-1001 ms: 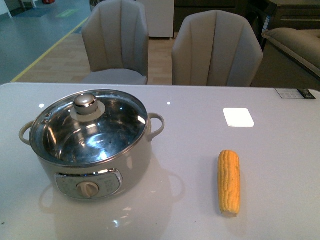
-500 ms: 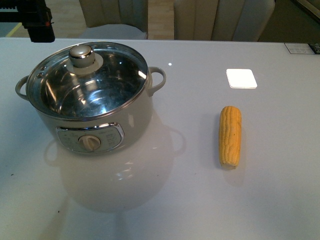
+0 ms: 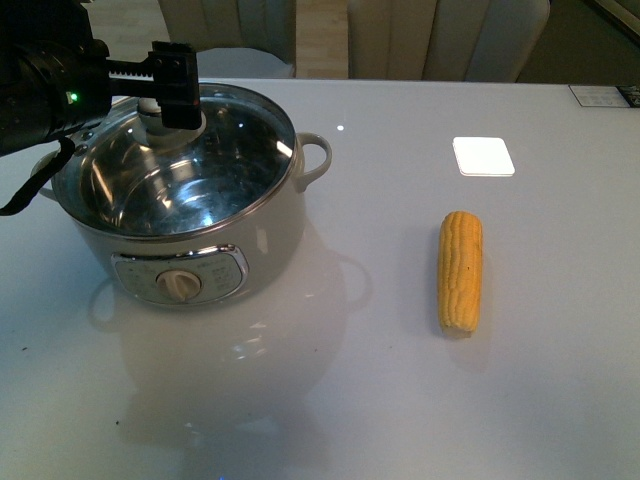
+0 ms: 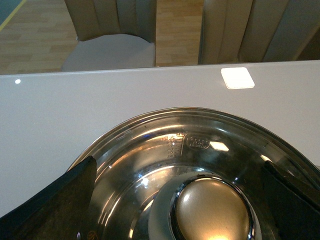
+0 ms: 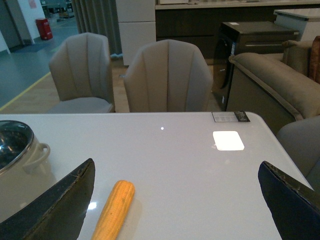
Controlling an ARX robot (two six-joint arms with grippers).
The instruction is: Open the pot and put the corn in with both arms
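Observation:
The cream pot (image 3: 190,255) stands at the table's left with its steel-rimmed glass lid (image 3: 230,160) on. My left gripper (image 3: 165,95), black and open, hovers over the lid's knob. In the left wrist view the knob (image 4: 215,210) lies between the two spread fingers (image 4: 55,205), untouched, and my left gripper (image 4: 178,161) is empty. The yellow corn (image 3: 460,272) lies on the table to the right, lengthwise away from me. My right gripper (image 5: 176,164) is open and empty above the table, with the corn (image 5: 114,210) near its left finger and the pot (image 5: 22,160) further left.
Two grey chairs (image 5: 167,75) stand behind the white table (image 3: 400,400). A bright square light patch (image 3: 483,156) lies on the table beyond the corn. A small label (image 3: 605,96) sits at the far right edge. A sofa (image 5: 270,80) stands off to the right.
My left arm has come in from the upper left and now hangs over the lid's knob. Pot, lid and corn have not moved.

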